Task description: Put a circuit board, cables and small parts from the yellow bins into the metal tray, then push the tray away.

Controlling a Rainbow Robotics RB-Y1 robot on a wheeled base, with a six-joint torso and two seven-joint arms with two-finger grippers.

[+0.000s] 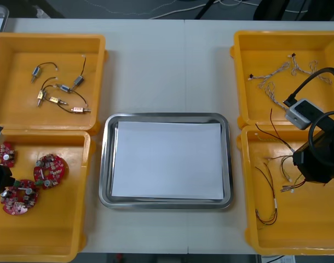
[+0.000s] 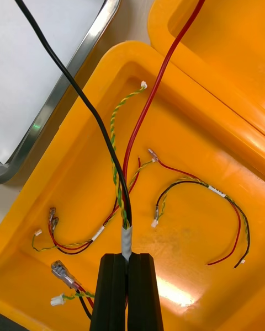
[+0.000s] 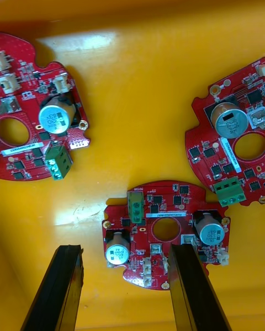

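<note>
Red and black, the cable rises from my right gripper. The fingers are closed tight on its white-taped middle, parted by no more than the tape's thickness. I grip it there, I think, because the tape is the one spot where both wires join; pinched elsewhere, one strand could slip free. The two long tails run away from the fingers, the black one reaching over the tray and the red one toward the far right bin.

The cable looks lifted off the floor of the near right bin, above the loose cables lying there. So I judge the pick made and the carry to the tray next. The tails are long and springy and may catch on the bin wall or hang out over the tray's rim. The taped middle should therefore go down well inside.

The tray sits between the bins, white inside, with nothing in it, so no part of the load is delivered yet.

My left gripper hangs over the near left bin, fingers wide apart and holding nothing. A board lies under the gap, closer to one finger than the other, with two other boards nearby. That spread suits a grasp on the board's edge, though it wants centring first. Small parts wait in the far left bin.
</note>
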